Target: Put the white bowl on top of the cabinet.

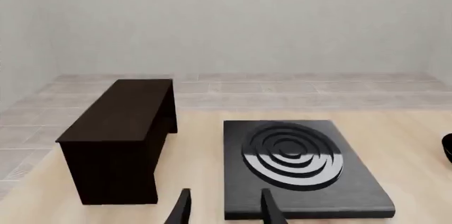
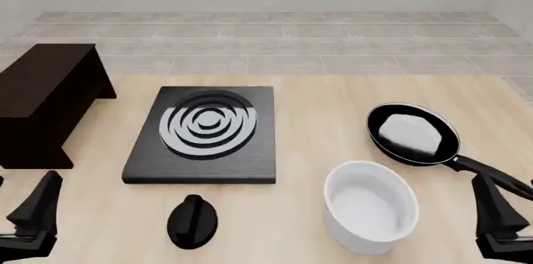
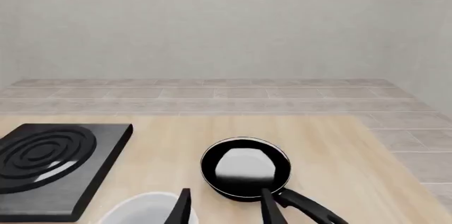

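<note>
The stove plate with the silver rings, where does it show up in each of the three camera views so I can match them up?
Front view: the stove plate lies left of centre, between the cabinet and the frying pan.
Left wrist view: it fills the lower middle, beside the cabinet.
Right wrist view: only part of it shows, cut by the picture's edge, with the frying pan beside it.
Shared landmark: its silver concentric rings.

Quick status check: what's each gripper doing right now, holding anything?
Left gripper: open, holding nothing, near the table's near edge.
Right gripper: open, holding nothing; the white bowl sits untouched on the table.
</note>
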Controlling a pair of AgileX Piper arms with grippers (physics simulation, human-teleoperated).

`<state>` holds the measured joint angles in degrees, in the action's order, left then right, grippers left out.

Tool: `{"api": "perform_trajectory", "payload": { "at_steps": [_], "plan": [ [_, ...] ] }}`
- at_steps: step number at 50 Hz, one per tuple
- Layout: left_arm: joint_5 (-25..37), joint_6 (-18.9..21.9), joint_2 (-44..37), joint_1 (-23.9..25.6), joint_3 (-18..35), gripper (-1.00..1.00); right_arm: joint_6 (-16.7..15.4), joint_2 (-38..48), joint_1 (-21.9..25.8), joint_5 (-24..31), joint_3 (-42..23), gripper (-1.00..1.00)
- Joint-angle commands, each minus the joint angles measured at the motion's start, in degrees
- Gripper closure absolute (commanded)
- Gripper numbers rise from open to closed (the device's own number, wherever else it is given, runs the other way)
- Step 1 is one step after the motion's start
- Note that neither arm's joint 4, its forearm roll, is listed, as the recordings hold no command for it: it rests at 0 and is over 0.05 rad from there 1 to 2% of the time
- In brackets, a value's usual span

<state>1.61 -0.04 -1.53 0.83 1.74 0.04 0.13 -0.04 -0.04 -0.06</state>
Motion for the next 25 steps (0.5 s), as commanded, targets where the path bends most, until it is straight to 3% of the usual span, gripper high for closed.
{"api": "perform_trajectory", "payload": {
  "at_steps": [1,12,25],
  "plan": [
    [-0.5,-0.8,1.3,0.0,0.0,-1.00,0.2,0.3,-0.2,-0.1,-0.2,-1.00],
    [4.3,-3.2,1.4,-0.2,5.7,-1.00,0.5,0.2,-0.3,0.2,-0.4,-1.00],
    [13.7,-3.8,1.4,4.2,16.7,-1.00,0.8,0.0,-0.4,0.3,-0.1,-1.00]
  ]
}}
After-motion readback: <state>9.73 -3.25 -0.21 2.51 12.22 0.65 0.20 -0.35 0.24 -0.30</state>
